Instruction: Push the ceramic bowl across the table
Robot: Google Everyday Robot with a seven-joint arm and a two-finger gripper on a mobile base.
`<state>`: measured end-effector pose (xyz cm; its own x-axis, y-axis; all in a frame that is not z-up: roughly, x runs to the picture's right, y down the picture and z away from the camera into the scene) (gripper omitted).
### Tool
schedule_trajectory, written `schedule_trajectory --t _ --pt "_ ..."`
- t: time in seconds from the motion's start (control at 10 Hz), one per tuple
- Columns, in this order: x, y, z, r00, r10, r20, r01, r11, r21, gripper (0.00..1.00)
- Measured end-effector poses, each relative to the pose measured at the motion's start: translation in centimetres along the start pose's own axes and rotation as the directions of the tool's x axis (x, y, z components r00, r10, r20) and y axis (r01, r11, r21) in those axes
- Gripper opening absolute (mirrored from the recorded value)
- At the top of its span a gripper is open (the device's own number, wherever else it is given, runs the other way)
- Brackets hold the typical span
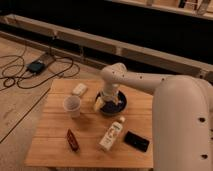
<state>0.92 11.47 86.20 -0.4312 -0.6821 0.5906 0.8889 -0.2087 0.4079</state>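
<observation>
The pincer (106, 100) sits down at the ceramic bowl (120, 107), near the far side of the surface (90, 138). It is open. The push has not started. Next comes a slow, steady shove across.

one surface (52, 127), carrying seven loose things: one ceramic bowl (121, 106), one small yellow piece at its rim, one pale cup (72, 105), one small white block (79, 89), one light bottle (111, 134) lying on its side, one red packet (73, 140) and one flat black slab (136, 141) (what it is cannot be told). one arm (145, 82), ending in one claw (106, 100), which sits at the bowl.
</observation>
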Motion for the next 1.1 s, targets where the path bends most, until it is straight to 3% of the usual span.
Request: schedule_trajectory --t 0.5,1.1 --pt "0.0 0.0 0.0 1.0 0.001 0.0 -0.001 1.0 0.002 0.8" --pt "-1.9 -4.3 3.4 0.995 -0.041 0.09 0.037 0.999 0.037 0.8"
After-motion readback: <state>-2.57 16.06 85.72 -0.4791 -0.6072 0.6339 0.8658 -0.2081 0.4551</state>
